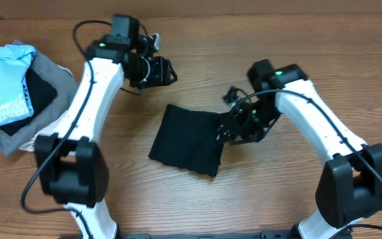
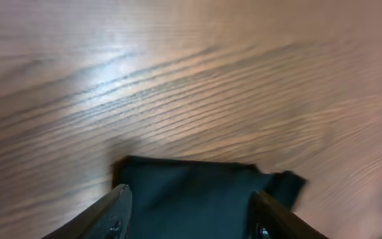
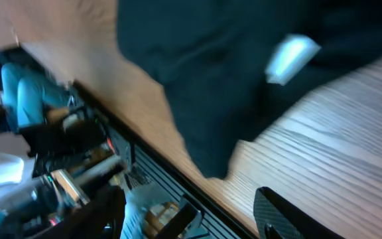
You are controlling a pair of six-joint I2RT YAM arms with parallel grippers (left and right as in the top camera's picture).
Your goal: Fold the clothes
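A black folded garment [image 1: 188, 139] lies on the wooden table near the middle. It also shows in the left wrist view [image 2: 197, 196] and in the right wrist view [image 3: 231, 73], where a small white tag [image 3: 292, 58] sits on it. My left gripper [image 1: 168, 70] is open and empty, above the table behind the garment. My right gripper [image 1: 234, 129] is open and empty at the garment's right edge. A pile of clothes [image 1: 15, 93] with a light blue printed shirt on top lies at the far left.
The table's front edge and a rack with clutter below it [image 3: 78, 179] show in the right wrist view. Bare wood [image 1: 270, 192] surrounds the garment.
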